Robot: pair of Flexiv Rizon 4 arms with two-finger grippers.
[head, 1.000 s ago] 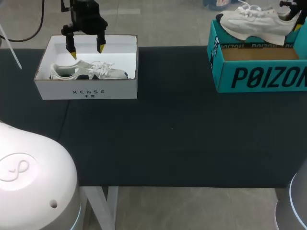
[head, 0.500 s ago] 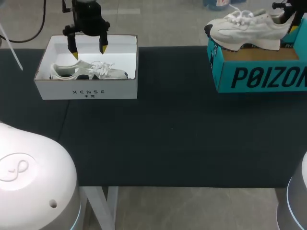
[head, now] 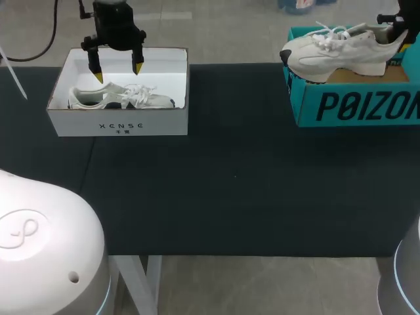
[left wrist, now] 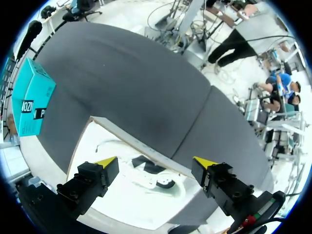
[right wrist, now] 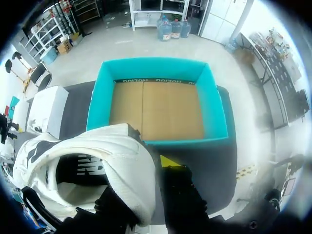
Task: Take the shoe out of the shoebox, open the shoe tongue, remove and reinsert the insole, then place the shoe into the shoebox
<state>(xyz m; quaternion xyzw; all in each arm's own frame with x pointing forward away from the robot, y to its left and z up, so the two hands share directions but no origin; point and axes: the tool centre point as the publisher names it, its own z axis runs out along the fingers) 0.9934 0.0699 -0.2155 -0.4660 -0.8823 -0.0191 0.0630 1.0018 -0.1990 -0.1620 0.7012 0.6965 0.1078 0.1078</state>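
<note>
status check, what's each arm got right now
Left jaws open over white box, second shoe inside. Right jaws shut on cream shoe at its heel, above teal shoebox. Nothing in the way.

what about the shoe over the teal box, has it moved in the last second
Yes: the shoe has shifted left and higher above the teal shoebox, toe now overhanging its left wall.

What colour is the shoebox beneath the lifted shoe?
The shoebox is teal, brown cardboard floor inside; right wrist view shows it best, beyond the shoe.
</note>
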